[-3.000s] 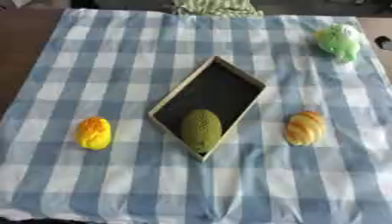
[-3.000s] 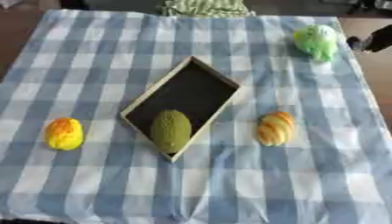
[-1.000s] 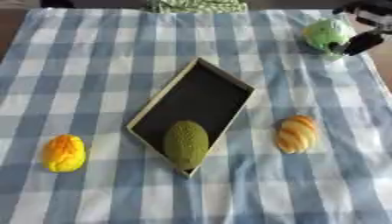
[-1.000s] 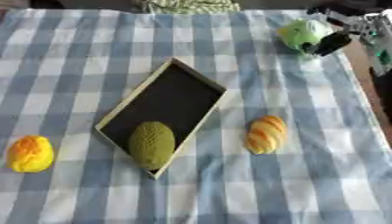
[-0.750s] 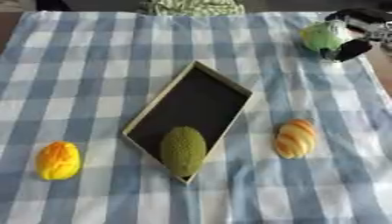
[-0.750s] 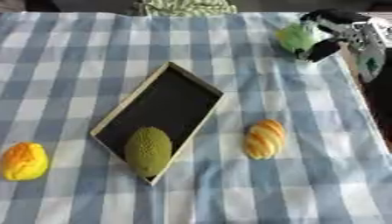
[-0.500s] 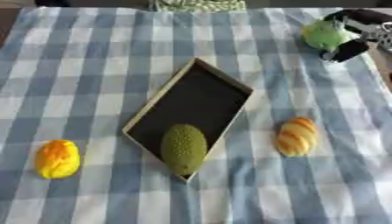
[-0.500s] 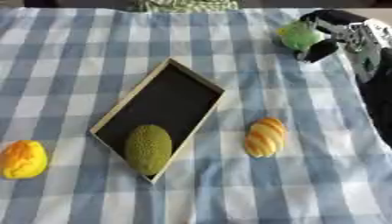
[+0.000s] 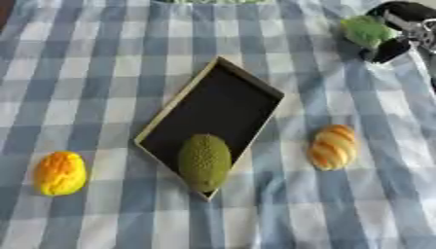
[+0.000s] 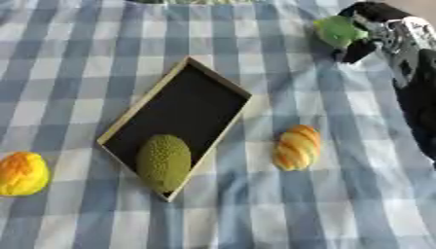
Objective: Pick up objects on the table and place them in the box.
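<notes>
A shallow box (image 9: pixel 173 108) with a dark floor lies askew mid-table on the blue checked cloth. A bumpy green fruit (image 9: pixel 204 160) lies in its near corner. To the right of the box, on the cloth, is an orange-and-yellow striped object (image 9: pixel 332 147); a yellow-orange fruit (image 9: pixel 60 172) lies at the near left. At the far right my right hand (image 10: pixel 393 28) has its black fingers open around a bright green object (image 10: pixel 338 30), with the thumb below it. The left hand shows in no view.
My right forearm (image 10: pixel 419 92) runs down the right edge of the right eye view. A green striped thing (image 9: pixel 208 1) peeks in at the far edge. The checked cloth (image 9: pixel 102 58) covers most of the table.
My right hand has come in from the right and put its open fingers round the bright green object. The whole picture has shifted, so the camera has moved. The other things lie as before.
</notes>
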Robot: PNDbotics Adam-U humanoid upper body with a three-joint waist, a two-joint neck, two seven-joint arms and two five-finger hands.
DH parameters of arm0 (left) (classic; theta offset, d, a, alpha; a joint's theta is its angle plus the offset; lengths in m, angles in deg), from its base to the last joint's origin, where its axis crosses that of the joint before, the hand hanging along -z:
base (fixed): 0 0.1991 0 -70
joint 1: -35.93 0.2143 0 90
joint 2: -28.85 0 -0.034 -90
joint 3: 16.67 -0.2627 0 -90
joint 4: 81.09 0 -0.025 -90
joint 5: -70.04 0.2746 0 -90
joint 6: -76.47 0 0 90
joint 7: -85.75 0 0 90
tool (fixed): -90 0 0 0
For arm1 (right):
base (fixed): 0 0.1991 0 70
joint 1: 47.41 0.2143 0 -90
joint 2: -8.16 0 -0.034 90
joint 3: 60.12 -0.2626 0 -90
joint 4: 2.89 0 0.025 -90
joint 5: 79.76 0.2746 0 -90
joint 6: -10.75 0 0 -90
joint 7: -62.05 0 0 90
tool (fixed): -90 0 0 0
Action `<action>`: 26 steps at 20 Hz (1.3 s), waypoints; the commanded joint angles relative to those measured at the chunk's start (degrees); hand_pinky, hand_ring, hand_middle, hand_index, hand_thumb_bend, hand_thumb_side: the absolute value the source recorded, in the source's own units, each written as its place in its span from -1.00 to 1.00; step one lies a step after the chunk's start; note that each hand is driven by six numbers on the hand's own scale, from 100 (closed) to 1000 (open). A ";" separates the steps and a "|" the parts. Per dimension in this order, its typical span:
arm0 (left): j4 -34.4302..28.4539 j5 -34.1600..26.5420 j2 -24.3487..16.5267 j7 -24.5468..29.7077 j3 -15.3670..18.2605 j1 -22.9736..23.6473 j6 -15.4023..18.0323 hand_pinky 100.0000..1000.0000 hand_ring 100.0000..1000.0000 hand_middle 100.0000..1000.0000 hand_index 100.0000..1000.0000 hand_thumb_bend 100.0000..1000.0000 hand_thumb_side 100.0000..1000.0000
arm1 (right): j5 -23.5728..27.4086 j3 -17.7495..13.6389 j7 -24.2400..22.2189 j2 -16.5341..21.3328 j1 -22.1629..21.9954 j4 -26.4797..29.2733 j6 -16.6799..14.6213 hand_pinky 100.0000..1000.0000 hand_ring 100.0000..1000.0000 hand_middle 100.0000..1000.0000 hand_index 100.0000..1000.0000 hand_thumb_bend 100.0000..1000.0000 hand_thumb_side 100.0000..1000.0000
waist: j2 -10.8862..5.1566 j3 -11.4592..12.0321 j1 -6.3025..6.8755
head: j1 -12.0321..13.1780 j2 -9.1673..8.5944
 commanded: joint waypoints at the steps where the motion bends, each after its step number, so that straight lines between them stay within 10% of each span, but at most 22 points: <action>1: -0.93 -0.32 -1.99 -0.06 0.63 -0.57 -0.04 0.55 0.73 0.62 0.77 -0.36 0.51 | 1.93 -0.07 1.76 1.08 0.80 1.06 0.22 0.81 0.75 0.61 0.69 -1.00 -1.00 | -0.38 -0.02 0.26 | 0.23 0.34; 16: -0.36 -0.34 -1.88 0.34 0.46 -0.60 -0.09 0.55 0.74 0.62 0.76 -0.38 0.51 | 6.22 1.02 5.41 2.78 0.51 6.14 1.81 0.79 0.53 0.27 0.40 -1.00 -1.00 | -1.25 -1.39 0.22 | 0.72 1.32; 26: -1.70 -0.66 -2.39 0.40 0.37 0.17 -0.23 0.55 0.74 0.62 0.76 -0.39 0.51 | 18.09 8.16 7.98 12.35 -12.15 42.32 -0.30 0.80 0.46 0.18 0.33 -1.00 -1.00 | -2.41 -2.87 0.19 | 2.17 2.26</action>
